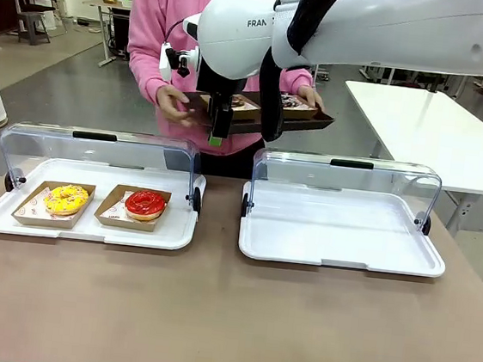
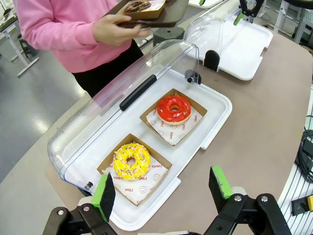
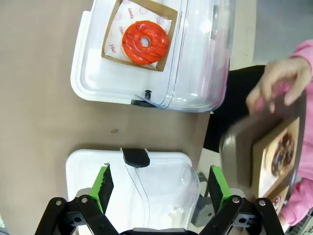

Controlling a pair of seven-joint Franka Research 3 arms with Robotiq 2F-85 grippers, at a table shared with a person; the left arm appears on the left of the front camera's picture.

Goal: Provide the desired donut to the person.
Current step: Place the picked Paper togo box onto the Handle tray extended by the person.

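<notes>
A yellow sprinkled donut (image 1: 67, 200) (image 2: 131, 161) and a red glazed donut (image 1: 145, 205) (image 2: 173, 108) (image 3: 145, 42) lie in cardboard boats inside the left white tray (image 1: 89, 234), whose clear lid stands open. The person (image 1: 159, 17) in a pink hoodie stands behind the table, holding a dark tray (image 1: 308, 121) (image 3: 237, 147) with brown donuts (image 1: 295, 102) (image 2: 137, 6) (image 3: 281, 154). My left gripper (image 2: 162, 191) hovers open high up beyond the left end of the left tray. My right gripper (image 1: 218, 137) (image 3: 160, 183) hangs open high over the back of the table, just in front of the person's tray.
A second white tray (image 1: 344, 235) with an open clear lid (image 3: 161, 186) sits on the right, with nothing in it. Bare brown tabletop (image 1: 227, 318) runs along the front. A white table (image 1: 438, 124) stands behind at the right.
</notes>
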